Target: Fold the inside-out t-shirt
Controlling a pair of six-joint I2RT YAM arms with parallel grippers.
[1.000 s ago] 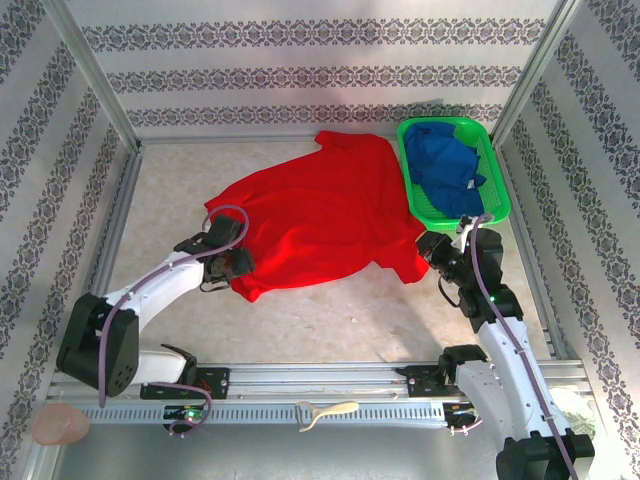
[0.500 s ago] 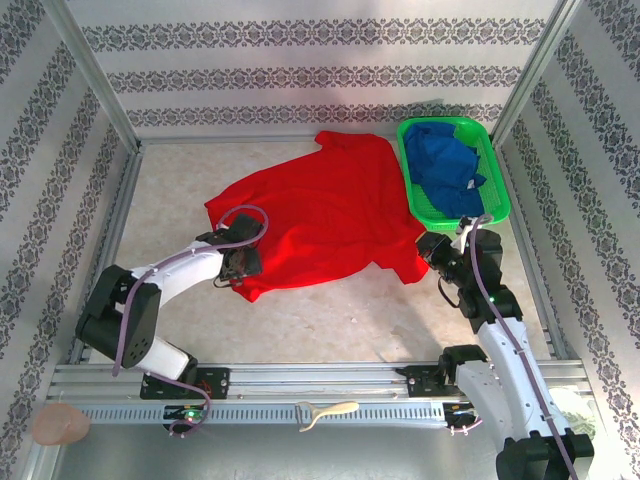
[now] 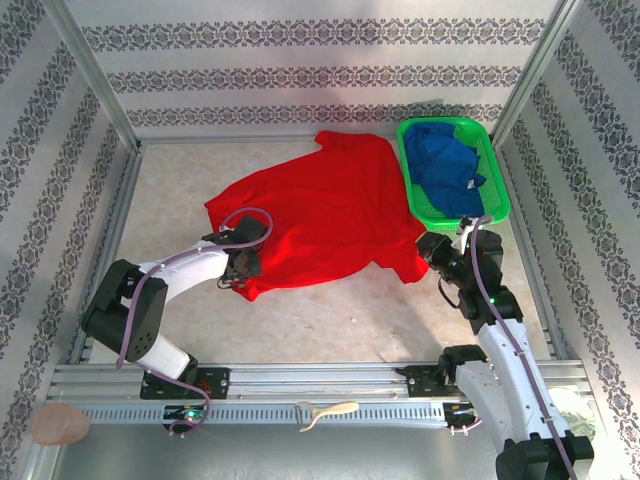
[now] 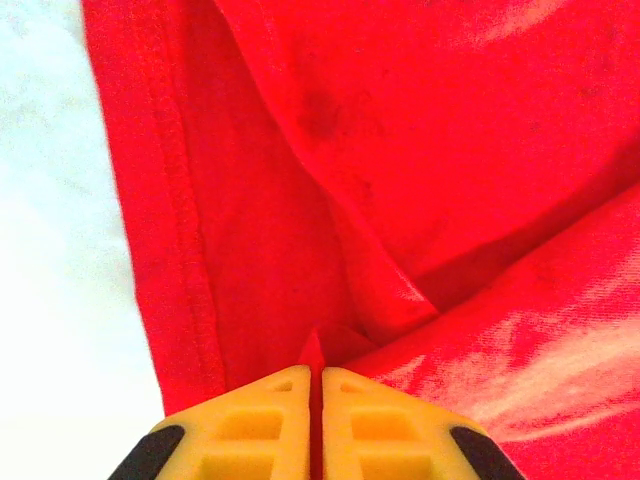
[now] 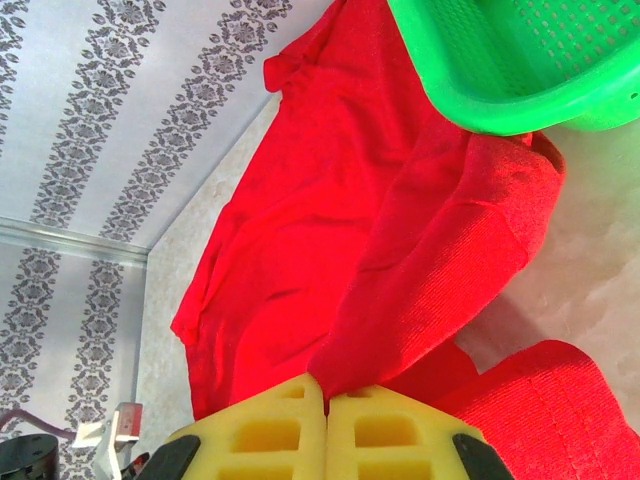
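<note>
1. The inside-out t-shirt (image 3: 330,210) is spread crumpled over the middle and far part of the table (image 3: 330,315); its right edge is touching the green basket (image 3: 497,170), and its near edge is ragged and uneven
2. The left gripper (image 3: 240,268) is clenched on a small pinch of red cloth at the shirt's near-left corner, just inside the stitched hem (image 4: 182,225); the yellow pads are pressed together with the fold caught between them
3. The right gripper (image 3: 432,252) is clamped on the shirt's near-right corner, just beside the basket's near end; in the right wrist view the cloth is drawn into a ridge running out from the pads
4. Open room: a broad strip of bare tabletop is left between the shirt's near edge and the near rail (image 3: 320,378), and more is left between the shirt and the left wall (image 3: 50,150); the right side is crowded by the basket
5. Hard to make out: the gripped near-left corner is covered by the left arm in the top view; the blue garment (image 3: 445,165) in the basket is bunched, so its shape cannot be told; the basket is cut off in the right wrist view; sleeves and neck cannot be told apart for certain
6. A pale curved object (image 3: 325,413) is lying on the near rail, kind not made out
</note>
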